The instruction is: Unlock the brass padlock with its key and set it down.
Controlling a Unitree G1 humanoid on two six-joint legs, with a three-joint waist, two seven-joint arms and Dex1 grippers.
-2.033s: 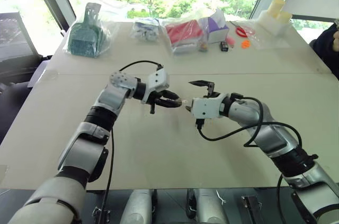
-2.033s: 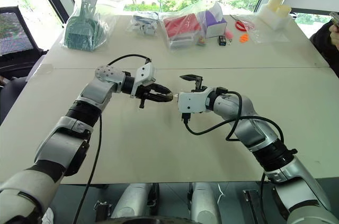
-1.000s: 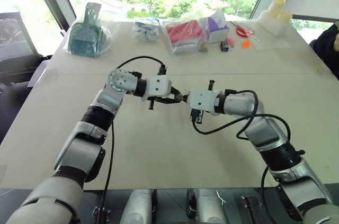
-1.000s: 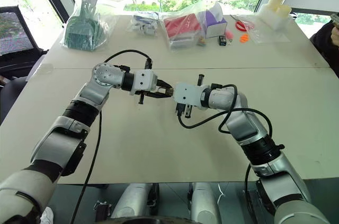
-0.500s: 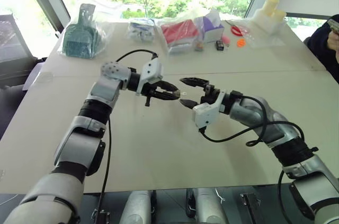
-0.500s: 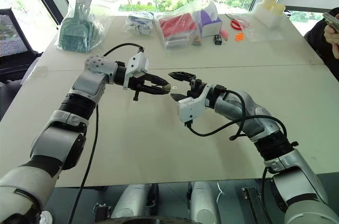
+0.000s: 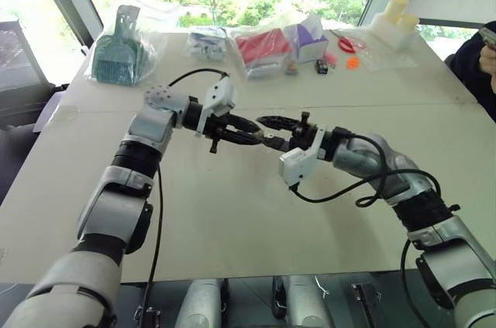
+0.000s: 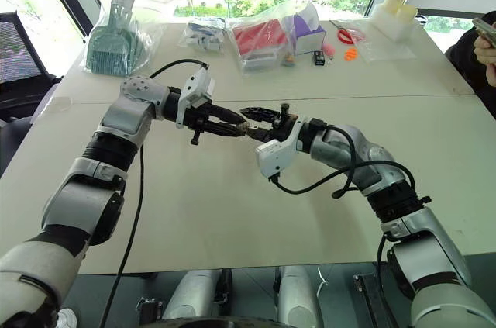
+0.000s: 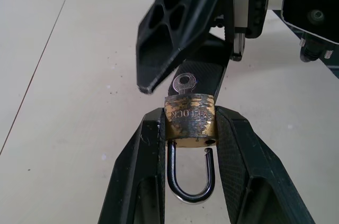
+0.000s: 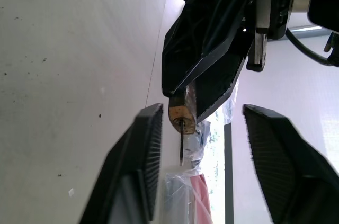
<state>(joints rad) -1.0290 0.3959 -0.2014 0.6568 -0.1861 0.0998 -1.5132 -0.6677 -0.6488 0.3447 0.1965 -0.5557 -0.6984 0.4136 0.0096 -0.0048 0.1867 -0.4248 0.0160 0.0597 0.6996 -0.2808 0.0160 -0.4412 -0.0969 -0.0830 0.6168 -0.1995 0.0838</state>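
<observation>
Brings the right end effector (image 10: 203, 112) back in toward the lock compared with half a second ago, and narrows its spread; keeps the left one where it was.

Nearest, leaves a bare stretch of counter (image 7: 232, 219) under both arms, with nothing resting there and the lock held well above it.

Clamps the brass padlock (image 9: 189, 121) by its narrow sides in the left end effector (image 9: 190, 115), with the shackle (image 9: 190, 181) hanging back toward the wrist. Shows one shackle leg out of its hole, so reads as already sprung. Carries the key (image 9: 184, 83) in the keyhole, bow sticking out toward the other arm. Holds the right fingers apart on either side of that bow, touching neither key nor lock as far as can be seen.

Risks from here:
- Closing off-centre and striking the bow sideways, which could twist the small lock within the left grip or knock it loose onto the counter.
- Pinching the left fingertip instead of the key, given how closely the two sets of fingers overlap.
- Pulling the key out and dropping it, if grasped only at the tip.
- Catching the loose shackle on a finger during the set-down.

Farther back, lines the counter's far edge with a red bag (image 7: 267, 45) and a bagged green scoop (image 7: 116, 53), well apart from the work and no likely hazard.
</observation>
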